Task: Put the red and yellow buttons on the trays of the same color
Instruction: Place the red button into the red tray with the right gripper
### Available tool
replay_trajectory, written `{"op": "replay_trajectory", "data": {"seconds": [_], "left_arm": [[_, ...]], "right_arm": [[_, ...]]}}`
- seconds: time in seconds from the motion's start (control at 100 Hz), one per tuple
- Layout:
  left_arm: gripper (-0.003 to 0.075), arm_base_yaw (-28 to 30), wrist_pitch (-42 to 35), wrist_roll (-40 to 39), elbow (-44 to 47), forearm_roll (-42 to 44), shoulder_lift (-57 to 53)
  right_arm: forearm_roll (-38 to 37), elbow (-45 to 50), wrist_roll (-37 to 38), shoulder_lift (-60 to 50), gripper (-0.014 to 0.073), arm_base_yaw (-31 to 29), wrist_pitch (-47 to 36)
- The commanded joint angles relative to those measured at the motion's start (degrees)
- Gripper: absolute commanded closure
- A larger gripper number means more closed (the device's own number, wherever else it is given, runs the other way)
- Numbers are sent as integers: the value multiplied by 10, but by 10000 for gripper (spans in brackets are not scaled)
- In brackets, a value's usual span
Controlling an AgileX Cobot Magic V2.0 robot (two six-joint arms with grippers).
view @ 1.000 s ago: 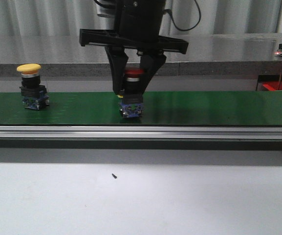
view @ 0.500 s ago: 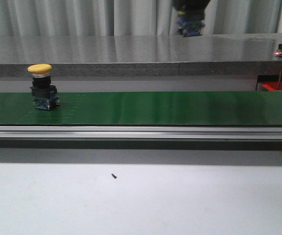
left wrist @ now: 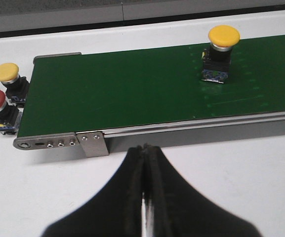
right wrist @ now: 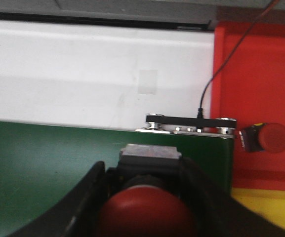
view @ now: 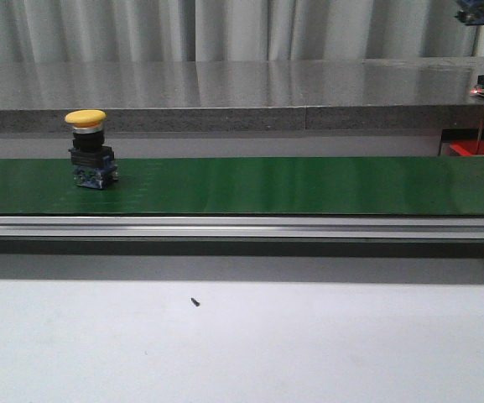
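I have lifted the red button, pinched in my right gripper, off the belt toward the red tray.

Readable text: none in any view.
Yellow button: plain cap, no lettering; any mark on its blue base is too small to read.
Belt: plain green, only faint dotted lines, no numbers.
Red button: blurred close up, no marking to be made out.
Red tray: plain, no label.
Belt end bracket: screws only, no stamp readable.
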Motion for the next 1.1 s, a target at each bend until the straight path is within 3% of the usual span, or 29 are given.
{"op": "replay_trajectory", "data": {"seconds": [0.0, 0.37, 0.58, 0.71, 1.09], "left_arm": [[740, -4, -39, 0, -15, -12, -1], [740, -4, -42, 0, -15, -12, -1], [740, -4, -42, 0, -15, -12, -1], [740, -4, -42, 0, -15, -12, -1], [740, -4, -42, 0, -15, -12, -1]], "right_arm": [[5, -8, -15, -33, 401, -36, 47], [5, -4, -20, -32, 401, -199, 32], [22, 3, -20, -9, 401, -259, -3], [61, 3, -20, 30, 401, -272, -10], [62, 3, -20, 138, 401, -272, -60]]}}
